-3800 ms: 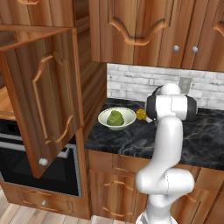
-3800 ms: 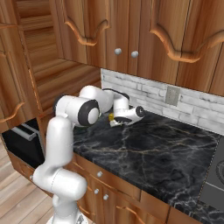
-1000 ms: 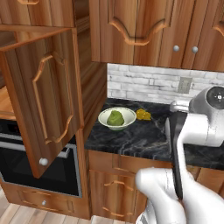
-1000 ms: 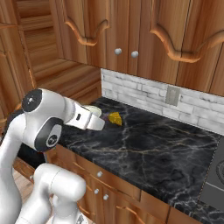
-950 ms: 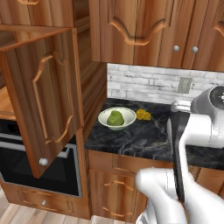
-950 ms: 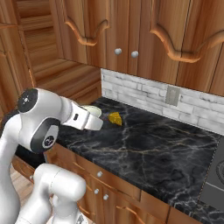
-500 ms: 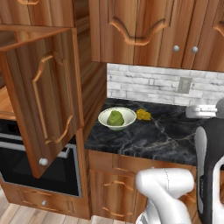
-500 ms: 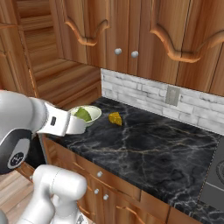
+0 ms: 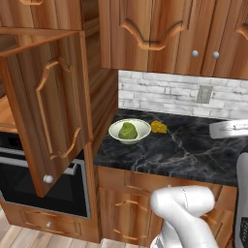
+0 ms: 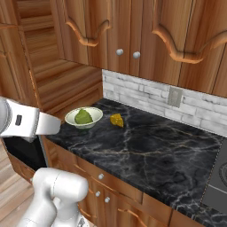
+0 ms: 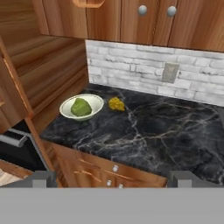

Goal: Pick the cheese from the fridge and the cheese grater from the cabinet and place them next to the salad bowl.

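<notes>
The cheese [image 9: 158, 127] lies on the black marble counter [image 9: 193, 150], just beside the salad bowl [image 9: 129, 131] on its right, close to the white brick backsplash [image 9: 164, 97]. The bowl is white and round with a green leafy lump in it, near the counter's left end. In the hand view the gripper [image 11: 113, 179] looks over the counter from well back, its two dark fingertips [image 11: 38, 178] set wide apart at the bottom corners with nothing between them; cheese and bowl sit far ahead of it. The cabinet [image 9: 51, 111] door, arch-carved with a round pale knob, stands swung open at the left above the oven [image 9: 34, 186].
</notes>
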Robot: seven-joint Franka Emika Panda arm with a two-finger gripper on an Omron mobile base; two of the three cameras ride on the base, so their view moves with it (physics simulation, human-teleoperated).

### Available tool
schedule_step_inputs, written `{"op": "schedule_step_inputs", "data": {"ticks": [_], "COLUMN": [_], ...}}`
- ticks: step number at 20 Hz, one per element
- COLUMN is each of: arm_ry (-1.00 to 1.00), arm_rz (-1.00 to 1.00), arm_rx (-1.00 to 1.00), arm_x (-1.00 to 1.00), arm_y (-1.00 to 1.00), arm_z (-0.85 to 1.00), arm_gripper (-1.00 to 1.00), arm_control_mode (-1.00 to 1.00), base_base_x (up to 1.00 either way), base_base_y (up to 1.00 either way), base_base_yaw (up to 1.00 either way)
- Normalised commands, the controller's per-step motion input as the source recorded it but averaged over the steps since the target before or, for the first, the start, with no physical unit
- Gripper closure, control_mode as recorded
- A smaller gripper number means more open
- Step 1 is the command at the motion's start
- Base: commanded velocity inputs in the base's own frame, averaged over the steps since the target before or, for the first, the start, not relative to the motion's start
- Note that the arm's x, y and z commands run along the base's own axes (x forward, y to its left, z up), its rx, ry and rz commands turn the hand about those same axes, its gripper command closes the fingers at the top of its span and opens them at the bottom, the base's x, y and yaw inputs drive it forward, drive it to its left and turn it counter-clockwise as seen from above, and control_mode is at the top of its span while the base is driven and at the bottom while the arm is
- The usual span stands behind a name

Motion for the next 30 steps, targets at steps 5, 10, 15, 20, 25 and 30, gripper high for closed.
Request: {"op": "schedule_step_inputs", "data": {"ticks": [5,10,15,20,25,30], "arm_ry": [0.0,0.0,0.0,0.0,0.0,0.0], "arm_rz": [0.0,0.0,0.0,0.0,0.0,0.0], "arm_rx": [-0.01,0.0,0.0,0.0,0.0,0.0], "arm_x": [0.0,0.0,0.0,0.0,-0.01,0.0], "arm_y": [0.2,0.0,0.0,0.0,0.0,0.0], "arm_z": [0.0,0.0,0.0,0.0,0.0,0.0], "arm_gripper": [-1.0,-1.0,-1.0,-1.0,-1.0,-1.0], "arm_control_mode": [-1.0,-1.0,-1.0,-1.0,1.0,1.0], "base_base_x": [0.0,0.0,0.0,0.0,-0.56,-1.0], "base_base_y": [0.0,0.0,0.0,0.0,0.0,0.29], "base_base_yaw": [0.0,0.0,0.0,0.0,-0.05,-0.16]}}
